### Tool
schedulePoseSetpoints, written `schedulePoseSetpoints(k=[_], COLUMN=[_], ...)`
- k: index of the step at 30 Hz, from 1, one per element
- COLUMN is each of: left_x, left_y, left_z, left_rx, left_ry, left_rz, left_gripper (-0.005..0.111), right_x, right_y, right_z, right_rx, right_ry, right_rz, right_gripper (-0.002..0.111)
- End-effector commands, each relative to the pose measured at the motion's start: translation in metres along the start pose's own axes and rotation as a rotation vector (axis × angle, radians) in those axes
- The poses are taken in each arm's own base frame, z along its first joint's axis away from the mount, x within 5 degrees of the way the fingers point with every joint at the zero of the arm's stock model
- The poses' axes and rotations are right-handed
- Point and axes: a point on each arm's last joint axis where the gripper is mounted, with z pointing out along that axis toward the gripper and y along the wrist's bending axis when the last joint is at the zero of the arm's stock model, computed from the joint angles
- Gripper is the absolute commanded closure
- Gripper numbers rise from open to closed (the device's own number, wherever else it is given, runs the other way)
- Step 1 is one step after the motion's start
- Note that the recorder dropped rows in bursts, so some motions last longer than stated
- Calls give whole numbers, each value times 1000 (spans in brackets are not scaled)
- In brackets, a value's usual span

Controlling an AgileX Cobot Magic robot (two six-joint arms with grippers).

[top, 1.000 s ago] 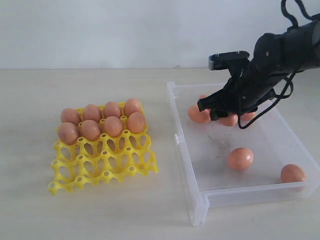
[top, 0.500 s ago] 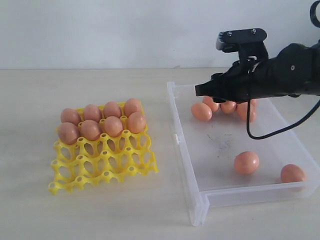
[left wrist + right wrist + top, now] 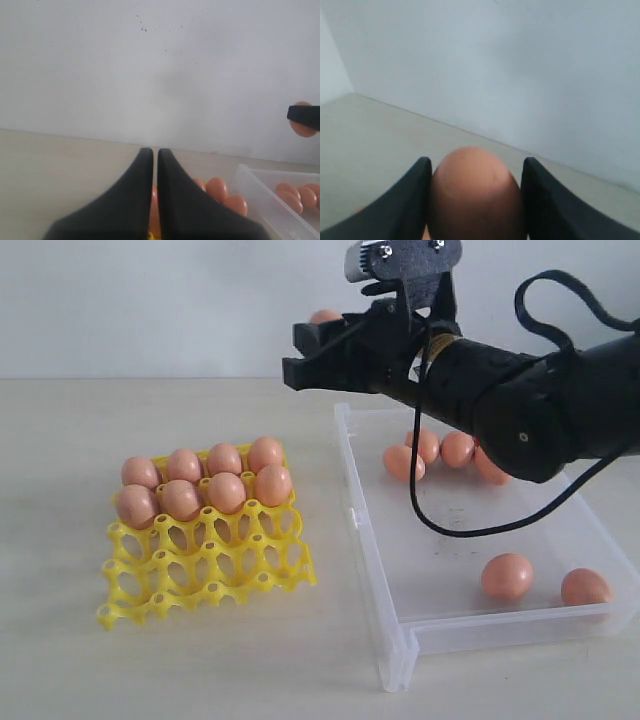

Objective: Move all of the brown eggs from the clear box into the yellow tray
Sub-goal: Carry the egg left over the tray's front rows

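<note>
My right gripper hangs high over the table between the yellow tray and the clear box, shut on one brown egg. That egg peeks out above the black fingers. Several brown eggs fill the tray's two far rows; its near cups are bare. Inside the box, a cluster of eggs lies at the far end and two eggs near the front wall. My left gripper is shut and empty, with tray eggs beyond it.
The pale tabletop surrounds both containers, and a white wall stands behind. The right arm's black cable loops down over the box. Dark specks mark the box floor.
The right gripper has risen out of the clear box and swung left toward the tray, carrying an egg. A loose egg near the box's front has rolled slightly to the right.
</note>
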Motion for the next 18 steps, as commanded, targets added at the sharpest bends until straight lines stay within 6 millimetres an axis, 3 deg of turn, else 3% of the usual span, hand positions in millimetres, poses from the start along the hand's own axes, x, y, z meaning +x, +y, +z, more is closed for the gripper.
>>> schedulePoseSetpoints(k=[1, 5, 9, 18], left_x=[-3, -3, -3, -3], left_y=[0, 0, 0, 0], left_z=[0, 0, 0, 0], left_rx=[4, 4, 4, 4], left_ry=[-20, -20, -20, -20], left_rz=[-17, -17, -17, -17], left_gripper=[103, 103, 103, 103], right_x=[-13, -17, -8, 58], right_y=[20, 33, 42, 49], right_z=[-4, -8, -6, 37], right_rx=[-205, -357, -494, -697], right_ry=[-137, -199, -260, -132], right_rz=[-33, -56, 3, 109], right_gripper=[109, 109, 109, 109])
